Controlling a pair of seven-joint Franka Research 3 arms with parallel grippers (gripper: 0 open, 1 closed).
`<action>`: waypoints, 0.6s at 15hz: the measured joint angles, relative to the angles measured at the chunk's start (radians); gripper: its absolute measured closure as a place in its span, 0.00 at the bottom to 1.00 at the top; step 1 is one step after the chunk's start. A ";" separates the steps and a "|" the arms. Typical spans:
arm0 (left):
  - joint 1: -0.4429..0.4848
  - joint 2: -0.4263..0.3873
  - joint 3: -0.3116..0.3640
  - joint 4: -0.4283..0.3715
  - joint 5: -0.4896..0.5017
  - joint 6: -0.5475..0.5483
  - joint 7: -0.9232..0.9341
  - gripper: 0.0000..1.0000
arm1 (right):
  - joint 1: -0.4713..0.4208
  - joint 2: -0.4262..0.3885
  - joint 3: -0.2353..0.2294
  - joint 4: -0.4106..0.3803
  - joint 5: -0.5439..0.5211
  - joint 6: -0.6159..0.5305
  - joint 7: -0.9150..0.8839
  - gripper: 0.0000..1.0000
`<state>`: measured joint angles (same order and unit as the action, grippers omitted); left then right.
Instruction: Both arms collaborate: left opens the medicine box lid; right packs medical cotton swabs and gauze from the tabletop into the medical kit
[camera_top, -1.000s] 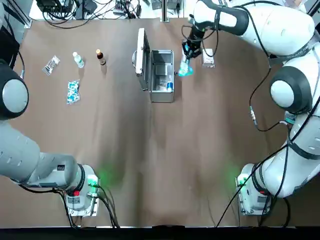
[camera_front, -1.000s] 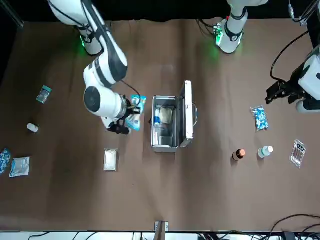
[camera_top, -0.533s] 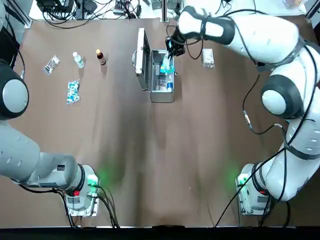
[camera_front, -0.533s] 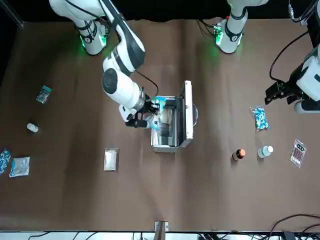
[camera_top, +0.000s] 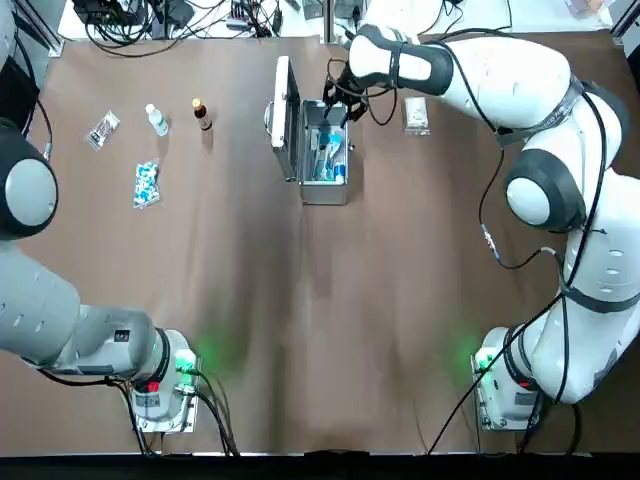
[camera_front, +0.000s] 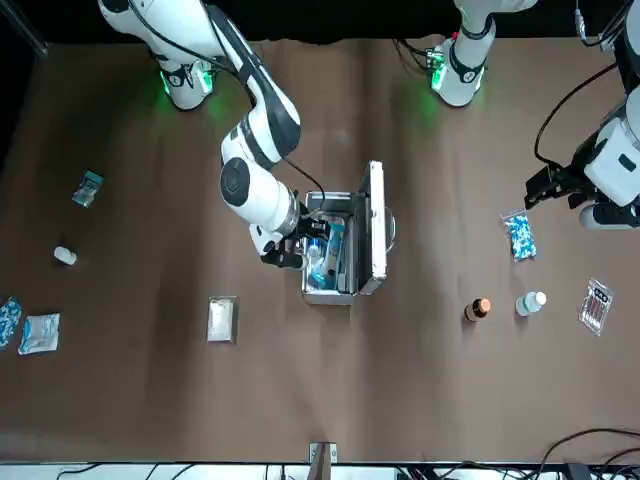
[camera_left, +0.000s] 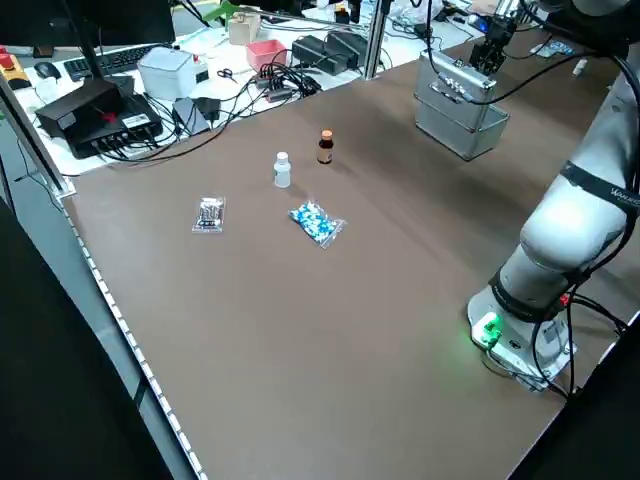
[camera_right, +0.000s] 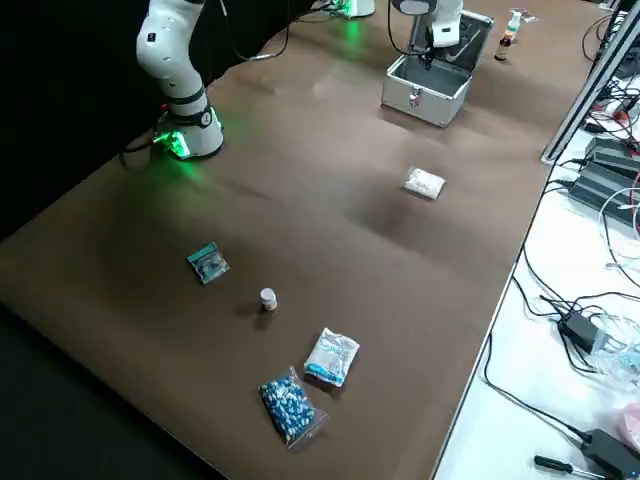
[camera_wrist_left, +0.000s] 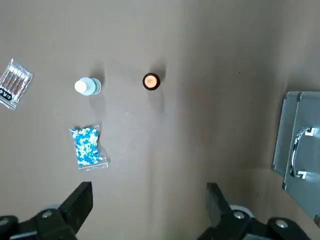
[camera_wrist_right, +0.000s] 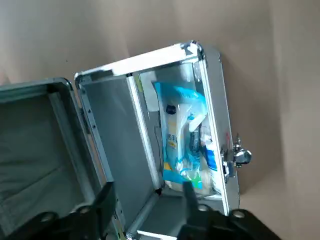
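Hovering right gripper (camera_wrist_right: 147, 200): we see it open, empty, above the case
Swab packet (camera_wrist_right: 184, 137): lying inside the medical kit (camera_top: 322, 152), lid upright
Gauze (camera_top: 416, 115): on the worktop (camera_top: 330, 300) beside the kit
Left gripper (camera_wrist_left: 147, 205): open, well apart

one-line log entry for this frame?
lid: open | right gripper: open, over medical kit | blue packet: inside kit | white packet: on table | left gripper: open, idle
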<state>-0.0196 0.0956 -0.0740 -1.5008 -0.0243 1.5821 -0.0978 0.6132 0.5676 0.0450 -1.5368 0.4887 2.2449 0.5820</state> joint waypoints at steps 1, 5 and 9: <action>-0.001 -0.001 -0.002 -0.003 0.000 -0.001 0.000 0.00 | -0.005 0.000 -0.006 0.008 0.000 -0.016 0.000 0.33; -0.002 -0.023 -0.018 -0.031 0.000 -0.001 0.001 0.00 | -0.103 -0.007 -0.025 0.035 -0.052 -0.154 -0.011 0.25; 0.004 -0.029 -0.018 -0.034 0.000 0.000 0.001 0.00 | -0.258 -0.023 -0.029 0.047 -0.285 -0.290 -0.180 0.25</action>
<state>-0.0154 0.0661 -0.0919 -1.5346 -0.0241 1.5823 -0.0971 0.3548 0.5445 0.0157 -1.4894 0.2036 1.9548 0.4024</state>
